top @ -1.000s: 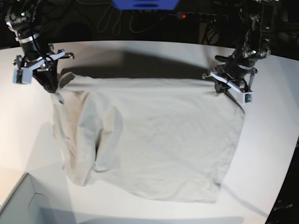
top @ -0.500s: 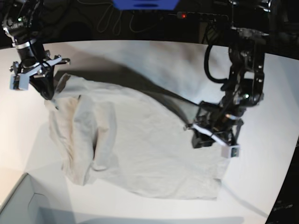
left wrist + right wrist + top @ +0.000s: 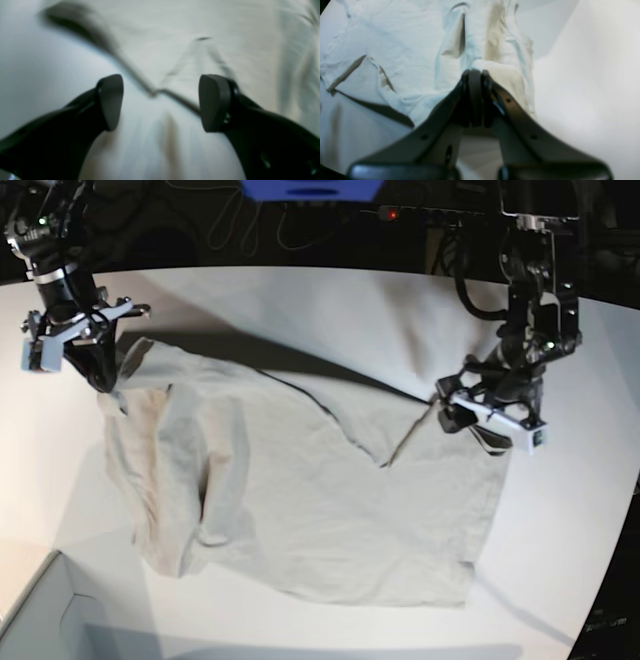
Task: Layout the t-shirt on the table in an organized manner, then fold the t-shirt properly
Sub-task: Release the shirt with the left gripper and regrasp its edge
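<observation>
Shirt (image 3: 300, 490) lies spread on the white worktop (image 3: 330, 300), roughly in the middle, most of it flat. We see plain light grey-beige cloth, creased. Its far edge is folded inward with a V-shaped notch near the centre, and a thick bunched fold runs down the side under our right arm. The neck and sleeves cannot be made out from here.

Right gripper (image 3: 475, 82) is pinched tight on a bunched corner of the shirt; the cloth tents up out of its tips in the right wrist view. In the base view it sits at the shirt's far corner.

Left gripper (image 3: 160, 102) is wide apart and holds nothing. It hangs over the shirt's far edge near the notch, with a dark hem line running between the fingers (image 3: 112, 100). We cannot tell whether it touches the cloth; that view is blurred.

Handling, as we judge it: soft, light and limp, so it will sag and drag rather than keep shape, and a pull on one corner will skew the whole piece. It slides easily on the smooth worktop. The best hold is at the hem or corners, both far corners together, pinching through the doubled edge, then pulling outward to flatten the notch and the side fold.
</observation>
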`<state>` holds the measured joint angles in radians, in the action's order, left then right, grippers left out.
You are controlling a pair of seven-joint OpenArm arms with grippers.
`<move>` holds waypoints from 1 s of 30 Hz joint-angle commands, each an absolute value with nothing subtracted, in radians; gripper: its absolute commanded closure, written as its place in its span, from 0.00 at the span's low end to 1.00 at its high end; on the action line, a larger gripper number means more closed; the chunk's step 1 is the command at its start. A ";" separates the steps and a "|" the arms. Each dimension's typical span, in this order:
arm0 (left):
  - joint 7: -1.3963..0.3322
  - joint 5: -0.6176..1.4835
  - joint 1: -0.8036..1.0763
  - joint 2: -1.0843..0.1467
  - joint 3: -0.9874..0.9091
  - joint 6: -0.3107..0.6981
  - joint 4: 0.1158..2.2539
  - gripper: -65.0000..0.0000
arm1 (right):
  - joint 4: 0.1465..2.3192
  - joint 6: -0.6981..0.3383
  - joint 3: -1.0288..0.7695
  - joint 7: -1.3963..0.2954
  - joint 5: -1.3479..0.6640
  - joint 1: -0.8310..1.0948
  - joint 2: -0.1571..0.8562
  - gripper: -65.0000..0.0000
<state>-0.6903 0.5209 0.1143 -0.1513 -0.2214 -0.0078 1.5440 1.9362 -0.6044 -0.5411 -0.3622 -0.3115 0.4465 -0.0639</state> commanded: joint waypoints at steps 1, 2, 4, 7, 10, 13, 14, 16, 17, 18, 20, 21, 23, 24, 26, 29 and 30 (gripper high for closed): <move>-0.650 0.538 0.104 -0.145 -0.248 0.004 1.531 0.30 | 1.954 -0.607 -0.542 -0.331 -0.326 0.447 -0.061 1.00; -0.628 0.539 0.108 -0.142 -0.263 0.004 1.498 0.30 | 1.954 -0.607 -0.541 -0.331 -0.326 0.447 -0.061 1.00; -0.581 0.541 0.108 -0.142 -0.252 0.005 1.432 0.29 | 1.954 -0.607 -0.541 -0.331 -0.326 0.441 -0.061 1.00; -0.539 0.547 0.101 -0.148 -0.208 0.005 1.376 0.29 | 1.952 -0.607 -0.542 -0.332 -0.326 0.437 -0.061 1.00; -0.492 0.545 0.088 -0.139 -0.168 0.005 1.340 0.29 | 1.952 -0.607 -0.541 -0.332 -0.326 0.437 -0.059 1.00; -0.464 0.547 0.061 -0.139 -0.122 0.005 1.300 0.29 | 1.952 -0.607 -0.541 -0.332 -0.326 0.435 -0.059 1.00; -0.461 0.547 0.054 -0.139 -0.113 0.005 1.287 0.29 | 1.952 -0.607 -0.539 -0.332 -0.326 0.435 -0.059 1.00; -0.458 0.549 0.042 -0.136 -0.096 0.005 1.265 0.30 | 1.952 -0.607 -0.539 -0.332 -0.326 0.435 -0.059 1.00; -0.460 0.549 0.039 -0.136 -0.088 0.005 1.260 0.30 | 1.952 -0.607 -0.539 -0.332 -0.326 0.435 -0.059 1.00; -0.460 0.549 0.036 -0.136 -0.076 0.005 1.259 0.31 | 1.952 -0.607 -0.539 -0.332 -0.326 0.435 -0.058 1.00; -0.460 0.549 0.039 -0.136 -0.070 0.005 1.268 0.37 | 1.952 -0.607 -0.539 -0.332 -0.326 0.435 -0.058 1.00; -0.460 0.550 0.039 -0.136 -0.068 0.005 1.276 0.42 | 1.952 -0.607 -0.539 -0.332 -0.326 0.435 -0.058 1.00; -0.460 0.550 0.042 -0.136 -0.068 0.005 1.296 0.55 | 1.951 -0.607 -0.539 -0.332 -0.326 0.435 -0.058 1.00; -0.460 0.550 0.042 -0.136 -0.068 0.005 1.299 0.61 | 1.949 -0.607 -0.539 -0.332 -0.326 0.435 -0.056 1.00; -0.460 0.550 0.038 -0.136 -0.068 0.005 1.294 0.72 | 1.937 -0.607 -0.539 -0.332 -0.326 0.432 -0.056 1.00; -0.458 0.550 0.039 -0.139 -0.070 0.005 1.302 0.89 | 1.911 -0.607 -0.544 -0.332 -0.326 0.415 -0.056 1.00; -0.458 0.550 0.041 -0.140 -0.070 0.005 1.305 0.98 | 1.899 -0.607 -0.544 -0.332 -0.326 0.414 -0.056 1.00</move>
<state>-0.4736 0.5426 0.0525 -0.1333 -0.0681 0.0002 1.2842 1.8847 -0.6048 -0.5404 -0.3565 -0.3141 0.4110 -0.0612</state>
